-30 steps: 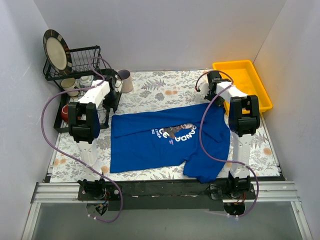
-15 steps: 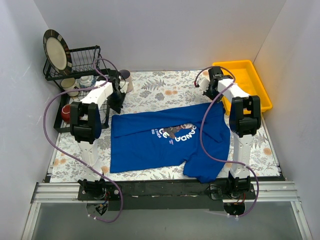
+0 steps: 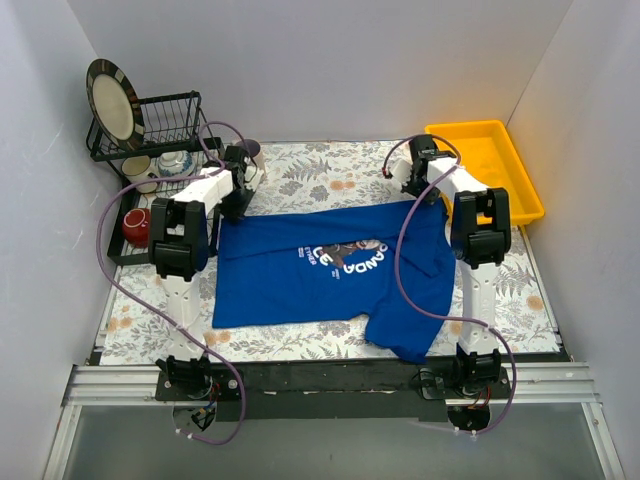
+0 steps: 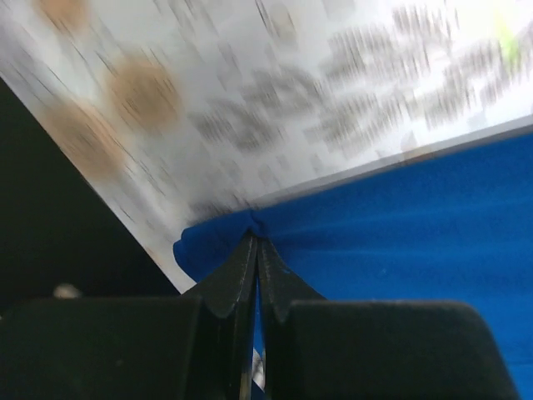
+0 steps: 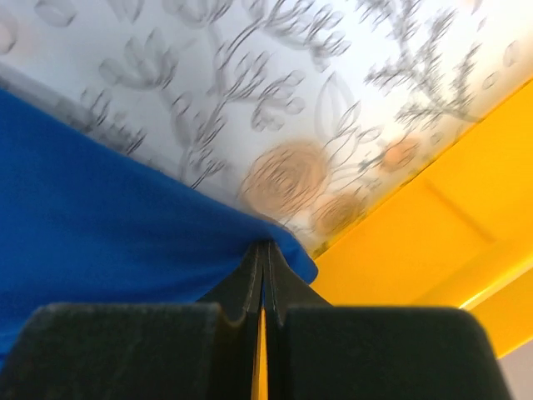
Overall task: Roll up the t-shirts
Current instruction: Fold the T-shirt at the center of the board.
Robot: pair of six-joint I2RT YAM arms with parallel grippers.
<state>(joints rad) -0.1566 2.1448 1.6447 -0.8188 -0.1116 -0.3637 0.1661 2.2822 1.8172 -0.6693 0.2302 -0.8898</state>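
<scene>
Pinching the t-shirt by mere corner tips, left gripper and right gripper (both clenched) could lose it under uneven pull.

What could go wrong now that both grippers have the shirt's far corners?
The left gripper and right gripper pinch only the very edge of the t-shirt, so a corner could slip out. The left one works close to the mug and could knock it.
</scene>
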